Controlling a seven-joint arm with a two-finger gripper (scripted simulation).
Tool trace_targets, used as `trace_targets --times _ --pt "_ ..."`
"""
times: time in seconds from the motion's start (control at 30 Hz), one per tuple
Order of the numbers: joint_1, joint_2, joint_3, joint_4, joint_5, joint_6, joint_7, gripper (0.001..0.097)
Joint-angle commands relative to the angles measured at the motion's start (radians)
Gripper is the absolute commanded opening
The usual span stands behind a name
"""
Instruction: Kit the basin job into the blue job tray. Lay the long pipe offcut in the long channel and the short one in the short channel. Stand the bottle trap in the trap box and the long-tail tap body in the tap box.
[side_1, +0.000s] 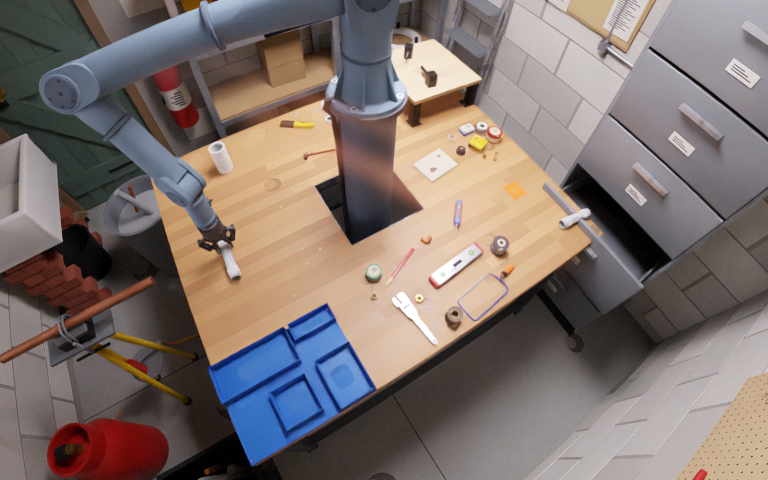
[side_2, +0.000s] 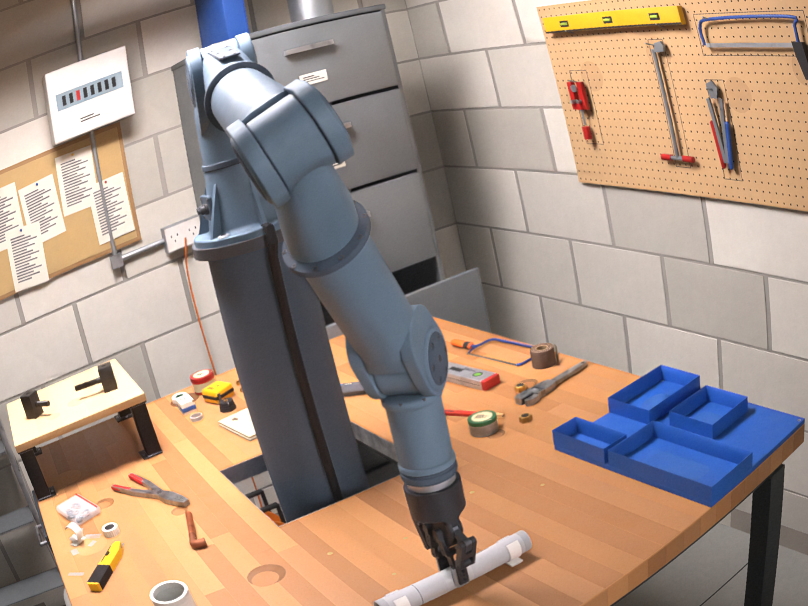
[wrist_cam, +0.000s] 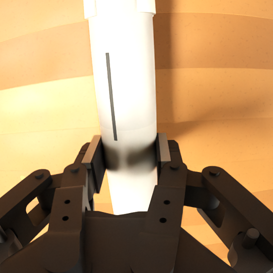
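The long white pipe offcut lies flat on the bench near its left edge and is gripped around its middle by my closed gripper. A thin dark line runs along the pipe's top. The blue job tray sits at the near corner of the bench, its channels and boxes empty. A short white pipe piece rests on the open drawer at the right. A white cylinder stands at the far left of the bench.
The bench's left edge runs close beside my gripper. My base column rises from a square hole in the benchtop. Small tools lie scattered mid-bench: a spirit level, a tape roll, a spanner.
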Motion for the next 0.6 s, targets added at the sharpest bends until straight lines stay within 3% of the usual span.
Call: trace_targets --times 0.0,0.57 --pt "0.0 -0.004 -0.001 0.004 0.0 0.001 -0.001 0.008" --pt "0.001 -0.061 -0.013 0.076 -0.01 0.018 -0.015 0.008"
